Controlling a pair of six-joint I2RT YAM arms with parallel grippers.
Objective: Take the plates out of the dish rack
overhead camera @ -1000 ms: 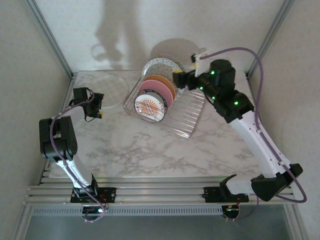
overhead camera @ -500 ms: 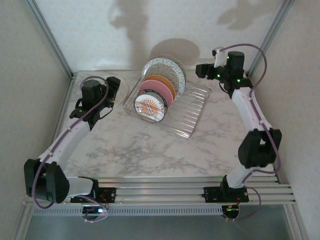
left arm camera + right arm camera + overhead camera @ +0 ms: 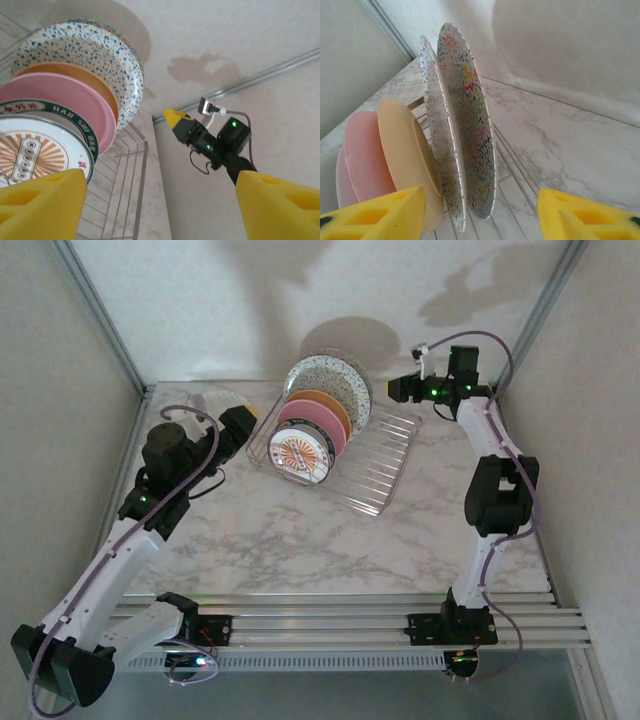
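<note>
Now you have all six plates (image 3: pixel 318 428) upright in the dish rack (image 3: pixel 372 468), back of table (image 3: pixel 300 540) — left gripper (image 3: pixel 238 426) beside its left end, right gripper (image 3: pixel 398 388) near its far corner; both jaws apart, empty.

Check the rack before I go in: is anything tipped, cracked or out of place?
Nothing stands out. All six plates stand upright in the dish rack, none fallen or visibly chipped. The dish rack sits at an angle to the edges of the table, nothing more.
</note>
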